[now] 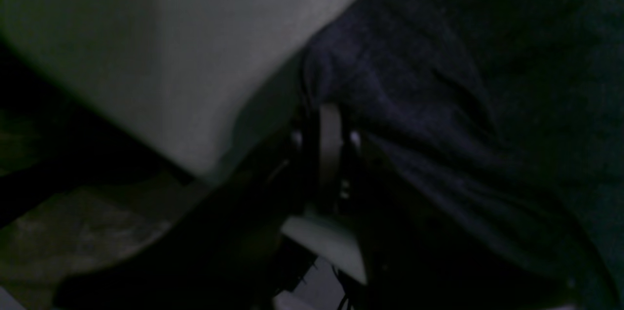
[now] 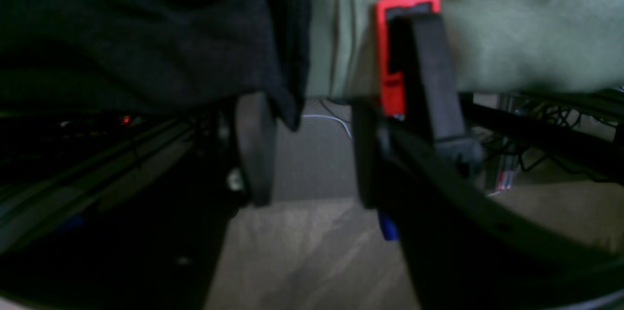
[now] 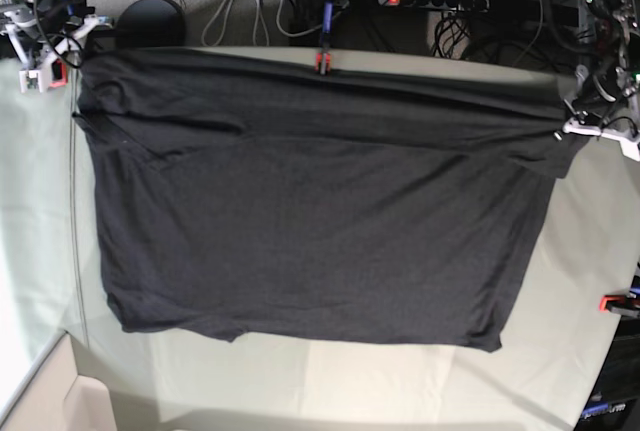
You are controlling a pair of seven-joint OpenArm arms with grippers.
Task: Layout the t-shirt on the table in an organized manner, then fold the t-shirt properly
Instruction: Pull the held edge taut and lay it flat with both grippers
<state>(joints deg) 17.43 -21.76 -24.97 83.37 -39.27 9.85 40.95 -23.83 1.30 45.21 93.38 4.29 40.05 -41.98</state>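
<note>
Spreading stage: the t-shirt (image 3: pixel 310 221) lies nearly flat on the table (image 3: pixel 400 381), filling most of it, with its long axis running across the base view and a band of folds along the far edge.

Left of the base view, right gripper (image 2: pixel 307 149): at the far corner of the table, jaws standing wide apart with nothing between them. In the right wrist view a dark corner of the shirt hangs just beside one finger (image 2: pixel 256 149), off the table edge, and a red clamp (image 2: pixel 397 51) sits on the pale cloth close by.

Middle: the shirt body is smooth towards the near hem; the far edge is ridged, and another red clamp (image 3: pixel 323 61) marks the table's far rim behind it.

Right of the base view, left gripper (image 1: pixel 329 139): at the far corner on that side, jaws narrowed down on a bunched edge of the shirt; the left wrist view is dark, but cloth drapes from the fingers across the table.

Relation that matters: each arm is at one end of the shirt's far edge, so the cloth lies between them and towards the near side. The right end in the base view is held and the left end is free.

Likely need: judging from this, the right arm is nearer the loose corner and would have to deal with it before any fold.

Risk: the overhanging corner could slip off the edge.
</note>
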